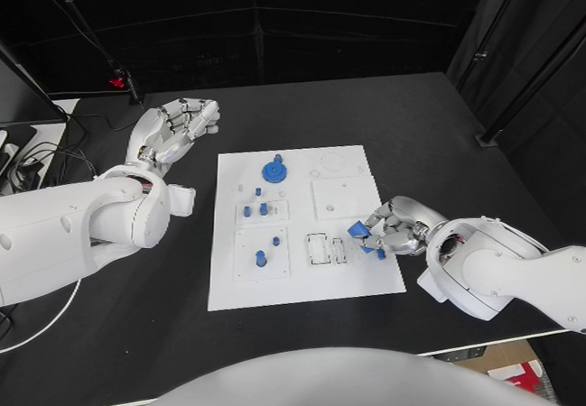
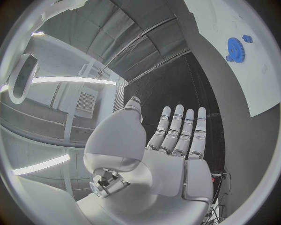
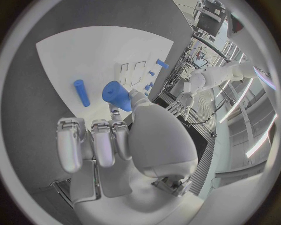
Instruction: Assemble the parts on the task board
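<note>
Holding a blue part [image 1: 359, 229] between thumb and fingers, the right hand [image 1: 394, 227] sits over the right edge of the task board [image 1: 298, 284], just right of two empty rectangular slots [image 1: 326, 250]. In the right wrist view the held part [image 3: 117, 95] is a short chunky piece; which way its long axis runs I cannot tell. A blue cylinder [image 3: 81, 92] lies flat on the board beside the hand. A blue gear [image 1: 276, 172] sits at the board's far end, with small blue pegs [image 1: 255, 208] nearer. The left hand [image 1: 177, 130] rests released, fingers straight and apart, above the black worktop [image 1: 414, 118] to the board's far left
</note>
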{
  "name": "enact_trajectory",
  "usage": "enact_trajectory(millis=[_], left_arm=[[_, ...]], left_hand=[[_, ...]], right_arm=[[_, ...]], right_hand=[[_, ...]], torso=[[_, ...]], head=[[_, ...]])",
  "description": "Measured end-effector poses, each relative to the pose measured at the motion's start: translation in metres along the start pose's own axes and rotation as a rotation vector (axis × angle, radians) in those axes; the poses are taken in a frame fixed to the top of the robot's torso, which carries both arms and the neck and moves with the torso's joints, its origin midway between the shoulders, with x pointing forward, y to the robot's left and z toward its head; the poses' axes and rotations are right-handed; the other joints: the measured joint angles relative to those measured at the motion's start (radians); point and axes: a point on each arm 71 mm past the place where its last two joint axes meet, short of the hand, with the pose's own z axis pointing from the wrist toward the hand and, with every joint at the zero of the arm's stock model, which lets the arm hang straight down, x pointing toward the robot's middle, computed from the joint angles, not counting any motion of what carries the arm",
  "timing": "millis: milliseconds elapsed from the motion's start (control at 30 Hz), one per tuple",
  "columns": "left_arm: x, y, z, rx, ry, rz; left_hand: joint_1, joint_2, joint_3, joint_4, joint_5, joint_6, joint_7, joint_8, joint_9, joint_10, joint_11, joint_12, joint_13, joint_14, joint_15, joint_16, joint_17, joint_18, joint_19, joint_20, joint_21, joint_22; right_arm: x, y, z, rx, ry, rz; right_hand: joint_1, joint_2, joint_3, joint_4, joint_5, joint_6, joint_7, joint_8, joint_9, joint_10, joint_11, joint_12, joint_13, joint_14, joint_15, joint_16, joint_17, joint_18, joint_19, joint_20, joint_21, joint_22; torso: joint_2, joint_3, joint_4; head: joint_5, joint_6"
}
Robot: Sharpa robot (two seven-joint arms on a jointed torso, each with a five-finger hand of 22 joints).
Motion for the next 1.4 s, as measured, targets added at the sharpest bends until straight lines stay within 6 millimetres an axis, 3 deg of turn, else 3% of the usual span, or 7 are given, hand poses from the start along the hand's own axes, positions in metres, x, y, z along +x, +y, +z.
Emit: enact_trajectory(millis=[100, 367, 900, 1133, 1400], left_arm=[[0.001, 0.000, 0.000, 0.000, 0.001, 0.000], [0.004, 0.000, 0.001, 0.001, 0.005, -0.002], [0.005, 0.000, 0.002, 0.002, 0.007, -0.003], [0.005, 0.000, 0.002, 0.002, 0.008, -0.004], [0.004, 0.000, 0.002, 0.002, 0.007, -0.004]], left_hand=[[0.000, 0.000, 0.000, 0.000, 0.000, 0.000, 0.000, 0.000, 0.000, 0.000, 0.000, 0.000, 0.000, 0.000, 0.000, 0.000, 0.000, 0.000, 0.000, 0.000, 0.000, 0.000], [0.000, 0.000, -0.003, 0.003, 0.000, 0.000, 0.000, 0.000, 0.000, 0.000, 0.000, 0.000, 0.000, 0.000, 0.000, 0.000, -0.002, 0.000, 0.000, 0.000, 0.000, 0.000], [0.000, 0.000, -0.003, 0.003, 0.000, 0.000, 0.000, 0.000, 0.000, 0.000, 0.000, 0.000, 0.000, 0.000, 0.000, 0.004, -0.002, 0.000, 0.000, 0.000, 0.000, -0.001], [0.000, 0.000, -0.003, 0.003, 0.000, 0.000, 0.000, 0.000, 0.000, 0.000, 0.000, 0.000, 0.000, 0.000, 0.000, 0.004, -0.002, 0.000, 0.000, 0.000, 0.000, -0.001], [0.000, 0.000, -0.003, 0.003, 0.000, 0.000, 0.000, 0.000, 0.000, 0.000, 0.000, 0.000, 0.000, 0.000, 0.000, 0.004, -0.003, 0.000, 0.000, 0.000, 0.000, -0.001]], right_arm=[[-0.002, 0.001, 0.000, -0.003, 0.007, 0.054], [0.004, 0.003, 0.005, 0.008, 0.087, 0.234], [0.020, 0.013, 0.019, 0.008, 0.198, 0.402], [0.026, 0.018, 0.022, 0.014, 0.203, 0.359], [0.030, 0.025, 0.023, 0.012, 0.177, 0.239]], right_hand=[[0.000, 0.000, -0.006, 0.011, 0.036, 0.002, 0.002, -0.006, -0.007, 0.000, 0.000, 0.000, 0.000, 0.000, 0.000, 0.000, 0.000, 0.000, 0.000, 0.000, 0.000, 0.000], [-0.006, 0.006, -0.015, 0.030, 0.078, 0.006, 0.006, -0.023, -0.015, 0.000, 0.000, 0.000, 0.000, 0.000, 0.000, 0.000, 0.000, 0.000, 0.000, 0.000, -0.007, 0.000], [-0.033, 0.032, -0.033, 0.055, 0.063, 0.008, 0.008, -0.039, -0.019, 0.000, 0.000, 0.000, 0.000, 0.000, 0.000, 0.000, 0.001, 0.000, 0.000, 0.000, -0.007, 0.000], [-0.053, 0.033, -0.056, 0.058, 0.045, 0.016, 0.015, -0.045, -0.019, 0.000, 0.000, 0.000, 0.000, 0.000, 0.000, 0.000, 0.001, 0.000, 0.000, 0.000, -0.012, 0.000], [-0.079, 0.040, -0.070, 0.057, 0.038, 0.024, 0.009, -0.048, -0.022, 0.000, 0.000, 0.000, 0.000, 0.000, 0.000, 0.000, 0.001, 0.000, 0.000, 0.000, -0.012, 0.000]], torso=[[0.000, 0.0000, 0.0005], [0.001, -0.0001, 0.0007], [0.001, -0.0001, 0.0003], [0.001, -0.0006, -0.0010], [0.000, -0.0010, -0.0017]], head=[[0.000, 0.000], [0.003, 0.000], [0.023, 0.000], [0.026, 0.000], [0.028, 0.000]])
